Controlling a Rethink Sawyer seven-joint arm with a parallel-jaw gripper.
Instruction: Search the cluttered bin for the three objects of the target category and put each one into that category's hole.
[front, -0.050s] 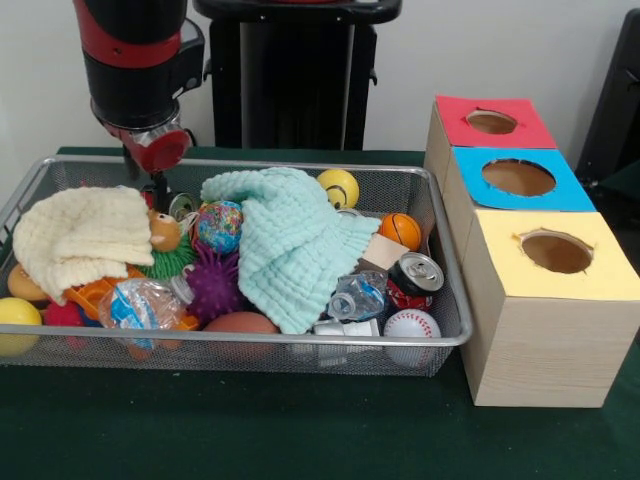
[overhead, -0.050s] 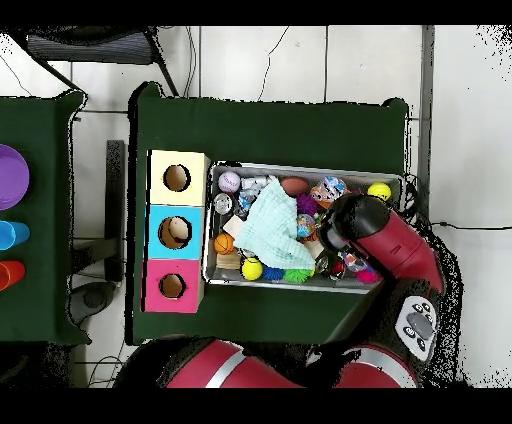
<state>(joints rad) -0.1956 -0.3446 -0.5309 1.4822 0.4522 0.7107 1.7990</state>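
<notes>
A wire mesh bin (front, -0.050s: 330, 343) holds a heap of clutter. In it lie a yellow smiley ball (front, -0.050s: 339, 187), an orange basketball toy (front, -0.050s: 401, 230), a baseball (front, -0.050s: 411, 325), a purple spiky ball (front, -0.050s: 215, 285), a multicoloured ball (front, -0.050s: 219, 225) and a plain yellow ball (front, -0.050s: 15, 322). A mint cloth (front, -0.050s: 295, 250) drapes over the middle and a cream cloth (front, -0.050s: 85, 235) covers the left end. My gripper (front, -0.050s: 155, 190) reaches down into the bin's far left corner, behind the cream cloth. In the overhead view the arm (overhead, -0.050s: 360, 225) hides the gripper.
Three wooden boxes stand beside the bin, each with a round hole: red top (front, -0.050s: 491, 121), blue top (front, -0.050s: 518, 177), yellow top (front, -0.050s: 556, 251). Also in the bin are a soda can (front, -0.050s: 413, 278), a crushed plastic bottle (front, -0.050s: 358, 295), a wooden block (front, -0.050s: 383, 252) and a plastic wrapper (front, -0.050s: 135, 303).
</notes>
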